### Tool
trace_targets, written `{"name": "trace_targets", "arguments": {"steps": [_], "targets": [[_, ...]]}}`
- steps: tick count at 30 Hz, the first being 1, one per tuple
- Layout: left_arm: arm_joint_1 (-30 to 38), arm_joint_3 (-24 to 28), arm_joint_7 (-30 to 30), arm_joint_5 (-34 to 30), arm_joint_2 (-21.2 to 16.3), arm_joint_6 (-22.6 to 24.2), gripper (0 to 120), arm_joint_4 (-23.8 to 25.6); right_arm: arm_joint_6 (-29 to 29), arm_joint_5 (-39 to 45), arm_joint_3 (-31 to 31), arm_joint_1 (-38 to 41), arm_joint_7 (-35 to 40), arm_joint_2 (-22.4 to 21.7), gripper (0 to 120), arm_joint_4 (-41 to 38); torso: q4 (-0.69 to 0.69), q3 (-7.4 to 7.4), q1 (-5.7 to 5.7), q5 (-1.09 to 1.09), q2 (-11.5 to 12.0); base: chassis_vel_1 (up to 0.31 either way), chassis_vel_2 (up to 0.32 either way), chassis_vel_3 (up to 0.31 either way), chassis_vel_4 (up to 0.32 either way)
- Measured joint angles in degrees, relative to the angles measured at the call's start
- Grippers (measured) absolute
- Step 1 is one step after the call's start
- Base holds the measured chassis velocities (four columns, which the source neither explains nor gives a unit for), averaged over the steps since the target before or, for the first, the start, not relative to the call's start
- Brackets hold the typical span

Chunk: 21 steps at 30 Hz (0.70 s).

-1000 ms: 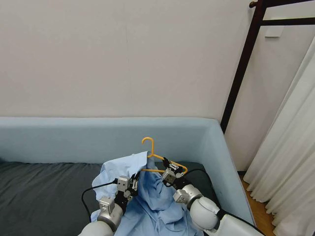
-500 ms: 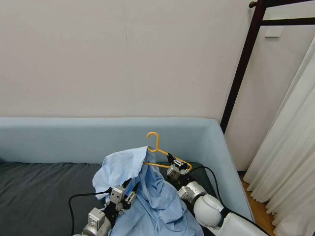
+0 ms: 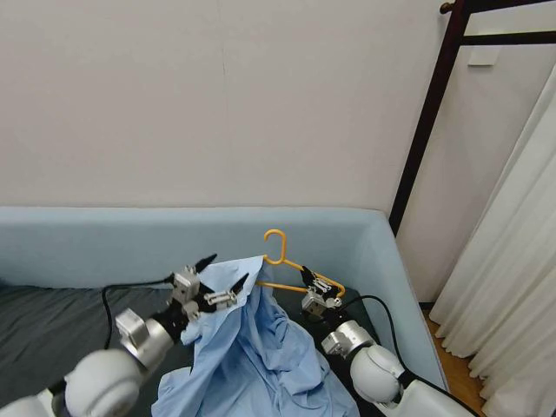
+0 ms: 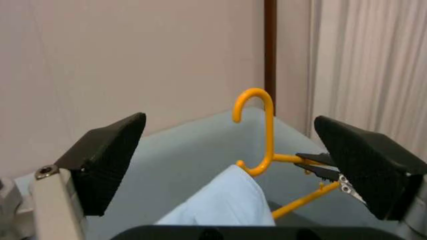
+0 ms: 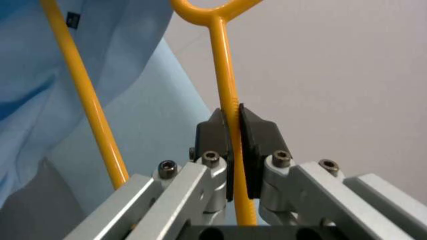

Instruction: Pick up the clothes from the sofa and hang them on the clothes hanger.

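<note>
- The hanger (image 5: 223, 70) is clamped by one bar between the right gripper's (image 5: 233, 131) fingers (image 5: 259, 136).
- A blue shirt (image 5: 33, 105) is seen behind its other bar.

Colours as I see them from my station: hanger (image 4: 269, 130), plain orange-yellow. Shirt (image 3: 261, 356), plain pale blue, no print. Sofa (image 3: 130, 243), light blue walls around a charcoal seat cushion (image 3: 52, 330). Wall (image 3: 217, 104), off-white. Rack (image 3: 424, 130), dark brown. Curtain (image 3: 512, 261), white. My left gripper (image 3: 228, 269) and right gripper (image 5: 232, 120), black fingers on silver metal. Cable (image 3: 135, 284), black.
</note>
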<state>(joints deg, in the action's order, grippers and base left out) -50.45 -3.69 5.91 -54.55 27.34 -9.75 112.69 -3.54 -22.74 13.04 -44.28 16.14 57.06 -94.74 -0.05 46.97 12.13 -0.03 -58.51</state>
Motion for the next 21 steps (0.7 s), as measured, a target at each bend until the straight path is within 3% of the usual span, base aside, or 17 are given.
{"name": "trace_targets", "arguments": {"steps": [2, 3, 7, 8, 10, 12, 13, 15, 16, 19, 21], "targets": [[7.9, 3.9, 10.3, -3.9, -0.2, 0.7, 100, -6.6, 0.5, -0.6, -0.9, -0.8, 0.1, -0.2, 3, -0.6, -0.01, 0.0, 0.0, 0.01, 0.0, 0.0, 0.0, 0.0, 0.0], [7.9, 3.9, 10.3, -3.9, -0.2, 0.7, 100, -6.6, 0.5, -0.6, -0.9, -0.8, 0.1, -0.2, 3, -0.6, -0.01, 0.0, 0.0, 0.01, 0.0, 0.0, 0.0, 0.0, 0.0], [19.4, 10.6, 28.6, -10.4, 1.0, 2.7, 100, -17.0, 1.7, -1.7, -2.8, -2.2, 0.2, -0.8, 3, -1.7, -0.02, 0.0, 0.0, 0.01, 0.0, 0.0, 0.0, 0.0, 0.0], [19.4, 10.6, 28.6, -10.4, 1.0, 2.7, 100, -17.0, 1.7, -1.7, -2.8, -2.2, 0.2, -0.8, 3, -1.7, -0.02, 0.0, 0.0, 0.01, 0.0, 0.0, 0.0, 0.0, 0.0], [26.0, 15.2, 37.7, -10.7, 2.1, 4.6, 100, -22.5, 2.4, -2.2, -3.8, -2.7, 0.2, -1.4, 3, -1.8, 0.0, 0.0, 0.0, 0.01, 0.0, 0.0, 0.0, 0.0, 0.0], [32.4, 21.0, 42.3, -10.7, 3.3, 5.9, 100, -27.1, 3.0, -2.5, -4.4, -2.9, 0.2, -1.8, 3, -1.8, -0.01, 0.0, 0.0, 0.01, 0.0, 0.0, 0.0, 0.0, 0.0], [32.4, 21.0, 42.3, -10.7, 3.3, 5.9, 100, -27.1, 3.0, -2.5, -4.4, -2.9, 0.2, -1.8, 3, -1.8, -0.01, 0.0, 0.0, 0.01, 0.0, 0.0, 0.0, 0.0, 0.0], [40.2, 28.2, 46.3, -9.7, 5.5, 6.9, 100, -33.2, 3.6, -3.4, -5.0, -2.9, 0.2, -2.0, 3, -1.8, -0.02, 0.0, 0.0, 0.03, 0.0, 0.0, 0.0, 0.0, 0.0], [40.2, 28.2, 46.3, -9.7, 5.5, 6.9, 100, -33.2, 3.6, -3.4, -5.0, -2.9, 0.2, -2.0, 3, -1.8, -0.02, 0.0, 0.0, 0.03, 0.0, 0.0, 0.0, 0.0, 0.0], [47.4, 34.8, 48.7, -7.8, 9.3, 7.2, 100, -40.9, 4.7, -5.1, -5.7, -2.9, 0.1, -1.8, 3, -1.8, -0.02, 0.0, 0.0, 0.03, 0.0, 0.0, 0.0, 0.0, 0.0], [48.6, 36.0, 49.2, -7.3, 10.1, 7.2, 100, -42.4, 4.8, -5.2, -5.7, -2.9, 0.1, -1.8, 3, -1.8, -0.02, 0.0, 0.0, 0.03, 0.0, 0.0, 0.0, 0.0, 0.0]]}}
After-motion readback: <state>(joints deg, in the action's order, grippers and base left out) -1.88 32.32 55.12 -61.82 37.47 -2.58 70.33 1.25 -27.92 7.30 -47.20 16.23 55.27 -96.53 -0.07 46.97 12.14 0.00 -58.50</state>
